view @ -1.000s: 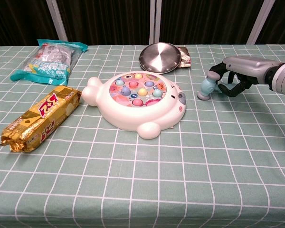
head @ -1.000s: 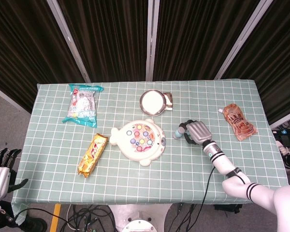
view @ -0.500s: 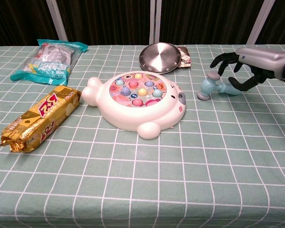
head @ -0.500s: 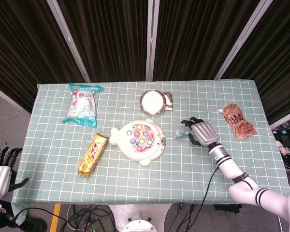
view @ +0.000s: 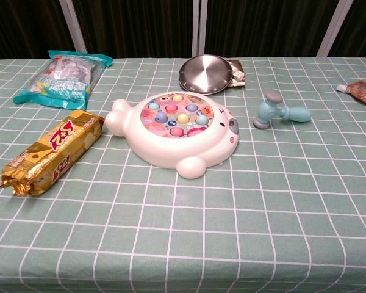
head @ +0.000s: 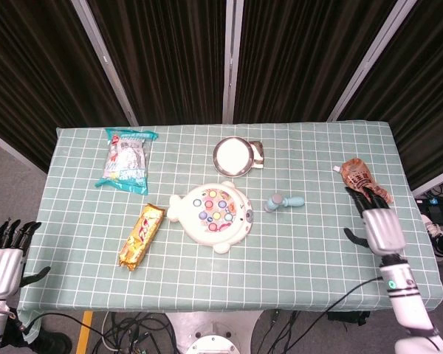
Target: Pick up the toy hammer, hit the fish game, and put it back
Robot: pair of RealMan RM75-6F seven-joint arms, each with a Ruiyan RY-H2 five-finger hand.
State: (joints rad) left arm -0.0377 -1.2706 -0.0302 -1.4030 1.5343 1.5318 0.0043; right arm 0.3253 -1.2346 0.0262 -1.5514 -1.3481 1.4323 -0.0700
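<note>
Right hand (head: 376, 227) is way back from where it was a second ago. Earlier it sat right over the toy hammer (head: 283, 201) with its fingers wrapped around the handle; now it's off by the surface's right edge, fingers (head: 360, 198) spread apart and holding nothing, tips overlapping the brown sauce pouch (head: 363, 182). It's out of the chest view completely.

So the hammer is lying loose on the green checked surface (head: 303, 251), well off to the left of those fingers, head pointing toward the fish game (head: 213, 214) and handle pointing back the way the hand went. Looks to me like it got set down just beside the game on purpose, handle facing the right arm so it's easy to grab again. My guess is the put-it-back step is done and the arm is just clearing out.

Left hand (head: 1, 259) hangs low off the left corner, fingers apart, empty, far from everything. Makes sense, since the hammer is on the other side.

Other stuff: steel plate (head: 232, 155) behind the game, gold snack bar (head: 141, 236) and a blue snack bag (head: 127, 158) on the left.
</note>
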